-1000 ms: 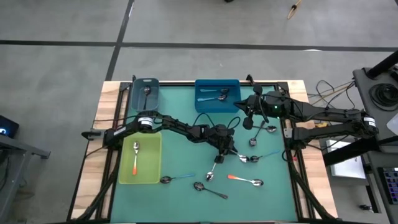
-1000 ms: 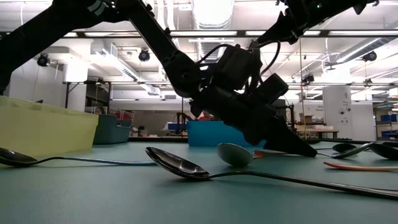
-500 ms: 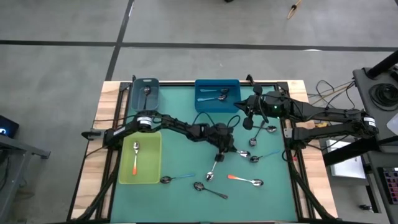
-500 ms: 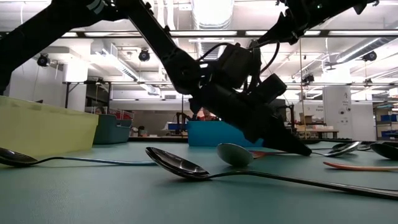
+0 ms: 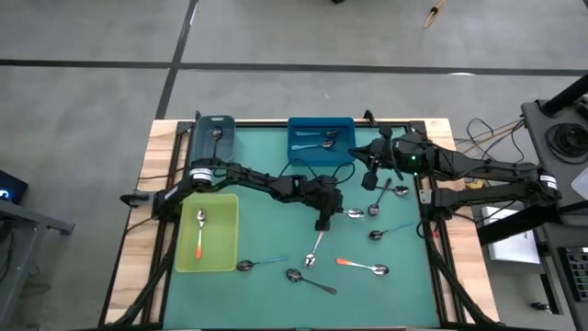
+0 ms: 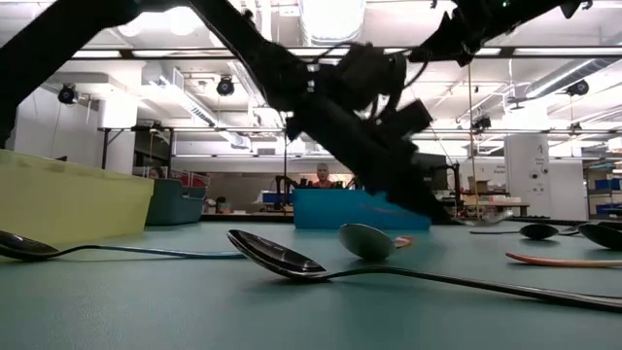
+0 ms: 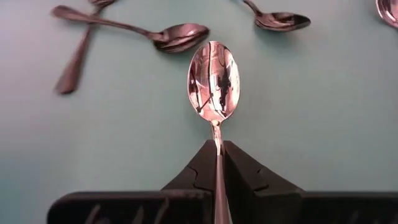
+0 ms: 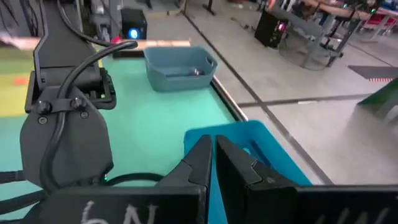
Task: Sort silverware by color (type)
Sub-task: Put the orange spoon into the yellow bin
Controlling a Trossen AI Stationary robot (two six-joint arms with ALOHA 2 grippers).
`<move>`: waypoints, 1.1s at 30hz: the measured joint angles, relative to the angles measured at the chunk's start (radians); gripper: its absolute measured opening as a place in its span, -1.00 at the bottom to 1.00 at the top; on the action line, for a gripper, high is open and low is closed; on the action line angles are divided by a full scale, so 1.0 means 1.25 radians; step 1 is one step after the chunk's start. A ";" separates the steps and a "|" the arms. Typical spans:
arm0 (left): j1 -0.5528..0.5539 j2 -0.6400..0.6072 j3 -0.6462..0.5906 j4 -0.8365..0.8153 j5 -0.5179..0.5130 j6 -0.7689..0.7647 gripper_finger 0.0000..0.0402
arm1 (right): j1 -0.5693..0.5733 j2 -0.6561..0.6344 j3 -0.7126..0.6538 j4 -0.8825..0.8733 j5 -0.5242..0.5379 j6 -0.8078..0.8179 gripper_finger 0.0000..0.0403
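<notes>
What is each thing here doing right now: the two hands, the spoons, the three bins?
left hand: shut on the metal spoon, by its handle.
metal spoon: gripped, bowl pointing away from the hand.
right hand: shut, holding nothing.
green bin: holds one orange-handled spoon.
grey bin: holds one spoon.
blue bin: holds spoons.
loose spoons: lying on the mat, unsorted.

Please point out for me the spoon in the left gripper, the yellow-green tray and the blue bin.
spoon (image 7: 214, 82): left wrist view, on its bowl.
yellow-green tray (image 5: 228, 237): high view, on its right wall.
blue bin (image 5: 322, 122): high view, on its far rim.
</notes>
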 joint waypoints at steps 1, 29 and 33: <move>0.000 -0.016 -0.003 -0.022 -0.010 -0.009 -1.00 | 0.000 -0.003 0.000 0.004 0.000 0.005 -0.94; -0.078 -0.629 -0.308 -0.582 -0.132 -0.660 -1.00 | 0.000 -0.003 -0.002 0.038 -0.001 0.026 -0.94; -0.137 -0.707 -0.308 -0.698 -0.201 -0.817 -1.00 | -0.002 -0.002 -0.002 0.043 -0.001 0.020 -0.94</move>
